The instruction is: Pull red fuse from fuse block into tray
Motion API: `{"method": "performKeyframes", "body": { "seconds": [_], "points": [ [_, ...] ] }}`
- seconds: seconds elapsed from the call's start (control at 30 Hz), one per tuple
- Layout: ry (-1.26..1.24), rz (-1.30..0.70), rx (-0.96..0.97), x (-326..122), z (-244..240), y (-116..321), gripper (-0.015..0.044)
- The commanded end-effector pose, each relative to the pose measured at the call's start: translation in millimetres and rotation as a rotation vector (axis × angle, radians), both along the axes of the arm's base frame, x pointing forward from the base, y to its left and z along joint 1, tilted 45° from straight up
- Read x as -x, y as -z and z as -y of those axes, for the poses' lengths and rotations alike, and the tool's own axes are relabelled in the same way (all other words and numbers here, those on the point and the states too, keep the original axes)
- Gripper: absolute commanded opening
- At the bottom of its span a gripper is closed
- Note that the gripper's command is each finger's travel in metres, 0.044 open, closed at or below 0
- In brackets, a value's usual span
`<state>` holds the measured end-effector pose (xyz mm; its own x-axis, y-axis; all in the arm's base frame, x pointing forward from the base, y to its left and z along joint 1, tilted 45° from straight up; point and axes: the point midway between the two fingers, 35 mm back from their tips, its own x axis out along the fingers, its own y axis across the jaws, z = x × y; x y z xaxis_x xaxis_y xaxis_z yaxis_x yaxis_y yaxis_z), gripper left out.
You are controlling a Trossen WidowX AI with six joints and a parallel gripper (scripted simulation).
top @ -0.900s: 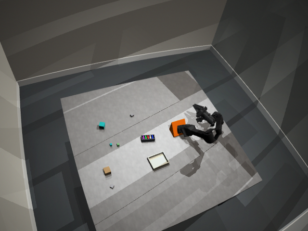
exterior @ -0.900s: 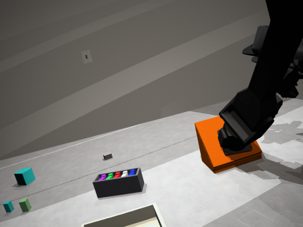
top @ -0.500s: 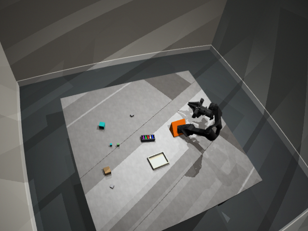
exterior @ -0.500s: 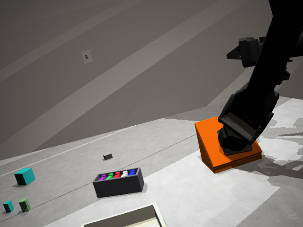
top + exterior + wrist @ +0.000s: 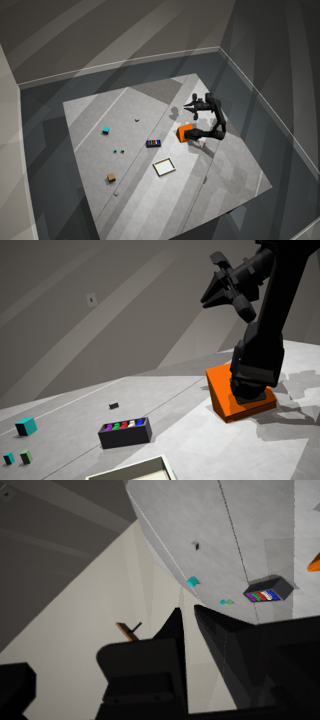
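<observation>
the table [image 5: 134, 206] is a pale grey slab with faint seams running across it. the arm [image 5: 261, 343] is the biggest thing on it, black, rising from an orange base [image 5: 219, 395] near the table's far right side and bending back over itself. its gripper [image 5: 206, 299] hangs high in the air, well above the table and well apart from everything on it, pointing roughly level toward the table's middle; the jaws are drawn almost together with only a thin gap showing in the wrist view, and nothing is between them.

the tray [image 5: 164, 166], cream-rimmed and shallow, lies nearer the front, just past the block. the block [image 5: 125, 435] is a dark open-topped box left of the base and behind the tray, holding five fuses upright in a row: purple, green, red, white, blue. the red fuse [image 5: 124, 424] sits in the middle slot, seated among the others and untouched.

off to the left stand the smaller bits: a brown cube [image 5: 111, 177], a teal cube [image 5: 25, 426], then a little teal cube [image 5: 8, 458] and a little green cube [image 5: 26, 456] side by side. a small dark chip [image 5: 113, 405] lies beyond the block, and a small grey chip [image 5: 116, 193] lies near the brown cube.
</observation>
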<state>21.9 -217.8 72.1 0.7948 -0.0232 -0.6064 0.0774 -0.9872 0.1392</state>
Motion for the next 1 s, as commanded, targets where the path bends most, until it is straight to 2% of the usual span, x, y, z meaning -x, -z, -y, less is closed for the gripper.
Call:
{"method": "performKeyframes", "body": {
  "seconds": [0.0,0.5,0.77,0.97],
  "points": [
    [-0.718,0.022,0.447,-67,-6,7,0.0062],
    [-1.611,0.352,1.062,-153,-41,16,0.0062],
    [-2.012,0.663,1.365,-193,-73,22,0.0062],
    [-2.271,0.975,1.563,-218,-105,27,0.0062]
  ]
}}
